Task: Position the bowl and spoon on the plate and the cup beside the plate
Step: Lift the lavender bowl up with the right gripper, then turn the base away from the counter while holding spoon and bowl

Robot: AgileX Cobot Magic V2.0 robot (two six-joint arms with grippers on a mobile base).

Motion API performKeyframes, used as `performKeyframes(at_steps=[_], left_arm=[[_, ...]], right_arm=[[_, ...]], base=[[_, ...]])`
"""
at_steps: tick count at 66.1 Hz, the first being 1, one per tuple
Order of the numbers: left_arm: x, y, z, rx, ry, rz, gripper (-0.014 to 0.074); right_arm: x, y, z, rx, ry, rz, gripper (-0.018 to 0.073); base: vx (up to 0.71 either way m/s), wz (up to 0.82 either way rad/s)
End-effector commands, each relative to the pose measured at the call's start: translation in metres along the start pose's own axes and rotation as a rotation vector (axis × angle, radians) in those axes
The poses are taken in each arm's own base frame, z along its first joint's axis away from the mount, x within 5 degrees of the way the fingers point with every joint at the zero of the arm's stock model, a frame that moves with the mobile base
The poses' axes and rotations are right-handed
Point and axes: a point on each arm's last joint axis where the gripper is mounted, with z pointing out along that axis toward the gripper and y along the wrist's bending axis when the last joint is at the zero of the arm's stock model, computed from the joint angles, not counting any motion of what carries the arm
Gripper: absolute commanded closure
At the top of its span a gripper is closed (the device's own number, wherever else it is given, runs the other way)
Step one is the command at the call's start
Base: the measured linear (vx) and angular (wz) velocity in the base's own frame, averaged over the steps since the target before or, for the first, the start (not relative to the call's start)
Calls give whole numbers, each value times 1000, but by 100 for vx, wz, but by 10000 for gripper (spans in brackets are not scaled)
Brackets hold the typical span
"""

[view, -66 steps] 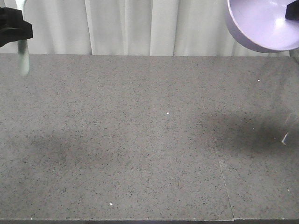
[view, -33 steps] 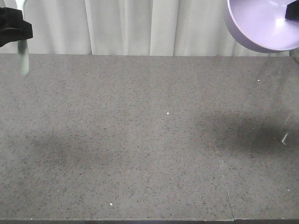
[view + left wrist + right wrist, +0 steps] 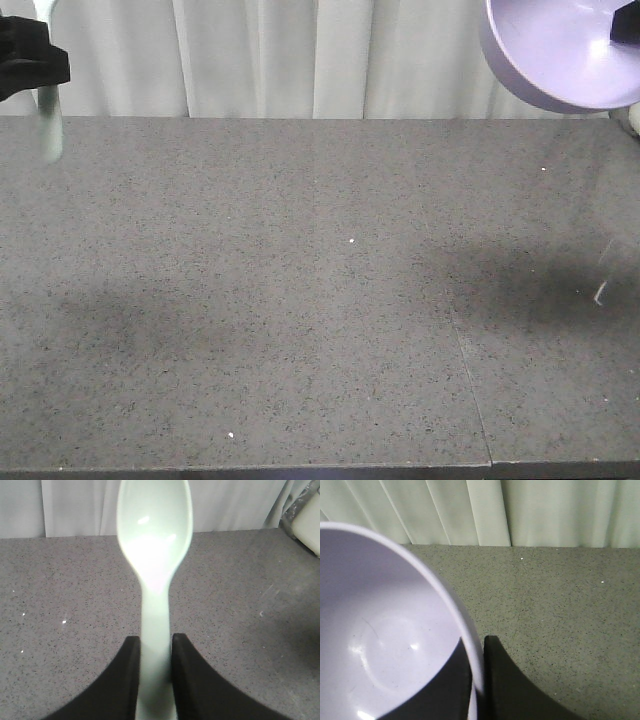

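**Bowl and spoon both up in the air, no plate or cup anywhere in shot**

Front view first. The small round lavender-purple plastic bowl [image 3: 555, 55] is at the upper right of the frame. It's lifted clear of the speckled grey table [image 3: 300, 300] and tipped so its mouth faces the camera, with nothing in it. The right gripper [image 3: 622, 25] only shows as a black bit at the rim. Over at the upper left, the left gripper [image 3: 30, 65] has the short pale mint-green plastic spoon [image 3: 50, 130] roughly upright, also off the table. The two are well apart, with the whole tabletop between them.

Left wrist view: the black fingers [image 3: 117, 680] pinch the handle from both sides. The spoon's long axis runs straight out from them, scoop end at the top of the frame, and the scoop is empty.

Right wrist view: one finger sits inside the bowl wall and the other finger [image 3: 510, 680] outside, clamped on the rim. The bowl fills the left of the frame, empty.

No plate or cup shows in any view, so I can't say which arm is nearer to either. My guess is the bowl goes down first, then the spoon.
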Motion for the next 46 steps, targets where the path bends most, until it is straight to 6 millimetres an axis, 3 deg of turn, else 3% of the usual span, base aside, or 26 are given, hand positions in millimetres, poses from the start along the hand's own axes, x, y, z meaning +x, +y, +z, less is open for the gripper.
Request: performKeyframes(at_steps=[1,16,46], left_arm=[[-12,-4,-6,22,-94,-7,603],[-11,-1,7,16,-65,-14,603],[-11,-1,7,15,-62,-14,603]], right_arm=[[-12,7,-17,-3,-113,-10,569],[-12,7,-17,-4,-112,-10,569],[-12,7,-17,-4,-112,-10,569]], base=[[-1,-6],[-2,-7],[-1,-9]])
